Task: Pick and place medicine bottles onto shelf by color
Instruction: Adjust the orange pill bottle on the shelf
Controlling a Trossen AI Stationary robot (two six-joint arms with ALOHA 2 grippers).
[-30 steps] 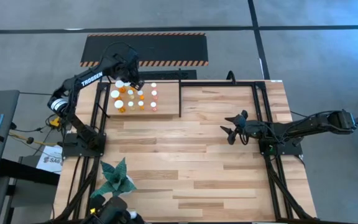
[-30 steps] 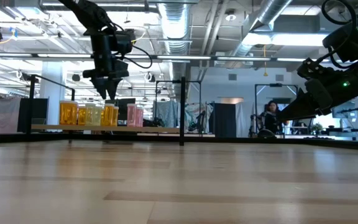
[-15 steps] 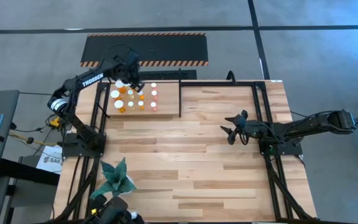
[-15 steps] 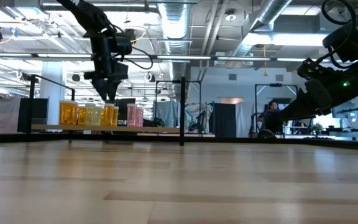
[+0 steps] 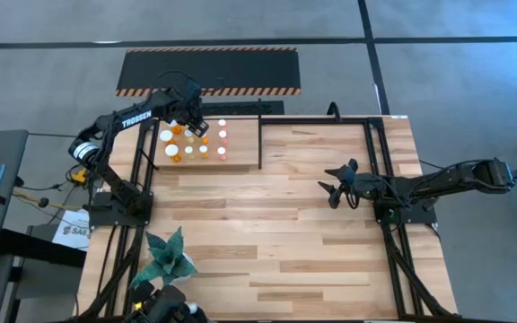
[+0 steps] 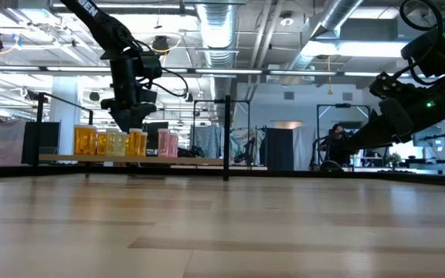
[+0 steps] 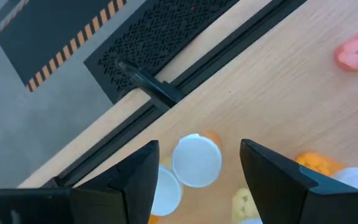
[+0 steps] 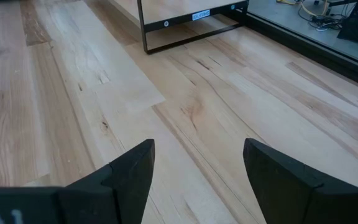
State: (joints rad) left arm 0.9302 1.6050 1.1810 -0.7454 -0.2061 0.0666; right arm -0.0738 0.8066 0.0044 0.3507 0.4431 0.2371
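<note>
Left gripper (image 5: 193, 114) above the bottles (image 5: 196, 140) on the shelf (image 5: 232, 161), jaws apart and empty.

In the left wrist view the two dark fingers (image 7: 135, 177) stand wide with a white cap (image 7: 196, 161) showing between them and nothing held; the bottles stand in loose rows at the far left corner of the table (image 5: 276, 233), orange and amber ones together, pinkish ones (image 6: 167, 144) to one side; the right gripper (image 5: 334, 190) waits over bare wood well apart from them, its jaws also wide and empty; the risk, as I judge it, is where some stand close; a finger coming down between close neighbours could clip a cap and topple a bottle, perhaps several in a row; a grip taken off-centre on so small a cap could let the bottle slip or tilt as it lifts.
</note>
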